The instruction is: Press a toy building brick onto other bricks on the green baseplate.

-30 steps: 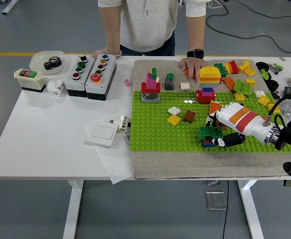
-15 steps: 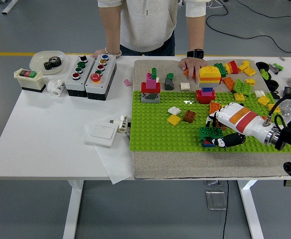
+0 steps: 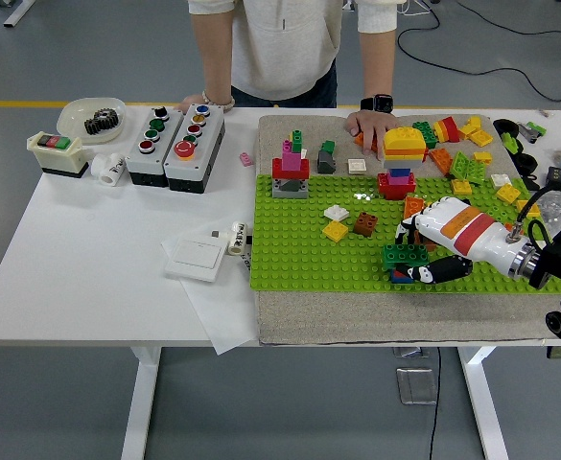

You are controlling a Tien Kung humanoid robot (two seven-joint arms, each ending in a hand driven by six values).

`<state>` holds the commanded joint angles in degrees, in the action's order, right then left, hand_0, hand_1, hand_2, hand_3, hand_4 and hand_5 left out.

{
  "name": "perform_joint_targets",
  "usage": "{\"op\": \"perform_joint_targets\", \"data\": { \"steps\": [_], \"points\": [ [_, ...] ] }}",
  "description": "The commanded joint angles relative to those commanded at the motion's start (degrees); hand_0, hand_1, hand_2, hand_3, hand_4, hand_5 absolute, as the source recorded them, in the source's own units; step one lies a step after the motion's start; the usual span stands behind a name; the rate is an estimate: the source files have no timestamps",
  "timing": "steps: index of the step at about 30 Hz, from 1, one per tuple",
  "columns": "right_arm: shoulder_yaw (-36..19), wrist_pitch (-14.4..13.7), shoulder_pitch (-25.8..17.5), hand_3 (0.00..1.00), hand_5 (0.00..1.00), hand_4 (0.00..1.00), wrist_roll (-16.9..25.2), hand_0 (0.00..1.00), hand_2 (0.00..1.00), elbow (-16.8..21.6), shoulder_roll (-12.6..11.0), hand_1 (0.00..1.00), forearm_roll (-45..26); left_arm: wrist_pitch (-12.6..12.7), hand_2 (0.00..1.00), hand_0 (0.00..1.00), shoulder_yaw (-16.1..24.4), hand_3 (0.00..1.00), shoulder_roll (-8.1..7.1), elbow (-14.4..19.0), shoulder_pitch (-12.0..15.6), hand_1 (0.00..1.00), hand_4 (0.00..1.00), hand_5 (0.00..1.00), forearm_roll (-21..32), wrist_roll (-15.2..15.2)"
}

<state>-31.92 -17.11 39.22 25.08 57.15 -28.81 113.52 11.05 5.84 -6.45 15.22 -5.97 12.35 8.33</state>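
Observation:
On the green baseplate [image 3: 299, 240] my right hand [image 3: 420, 251] reaches in from the right, its white fingers [image 3: 414, 228] and black thumb closed around a dark green brick [image 3: 405, 255]. That brick rests on top of a small stack with a red and a blue brick [image 3: 401, 276] near the plate's front edge. Farther back on the plate stand a red, pink and green tower [image 3: 291, 170], a red and blue brick pile [image 3: 396, 181], and yellow, white and brown bricks [image 3: 349, 224]. My left arm is out of view.
A person stands at the far side with both hands on the table, one hand [image 3: 368, 122] beside a heap of loose bricks [image 3: 448, 144]. Button boxes [image 3: 175, 139], a bowl with a gear [image 3: 93, 117], a white switch plate [image 3: 196, 257] and paper lie to the left.

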Motion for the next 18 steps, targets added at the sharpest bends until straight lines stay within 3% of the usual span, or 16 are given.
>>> {"op": "perform_joint_targets", "data": {
  "steps": [18],
  "points": [
    [-0.32,0.13,-0.37,0.538,0.343,0.717,-0.09,0.402,0.498,0.04,-0.02,0.423,-0.13,0.11,0.787,0.541,0.59,0.800,0.01,0.00,0.40,0.626,0.848,0.819,-0.85,0.31]
  ]
}}
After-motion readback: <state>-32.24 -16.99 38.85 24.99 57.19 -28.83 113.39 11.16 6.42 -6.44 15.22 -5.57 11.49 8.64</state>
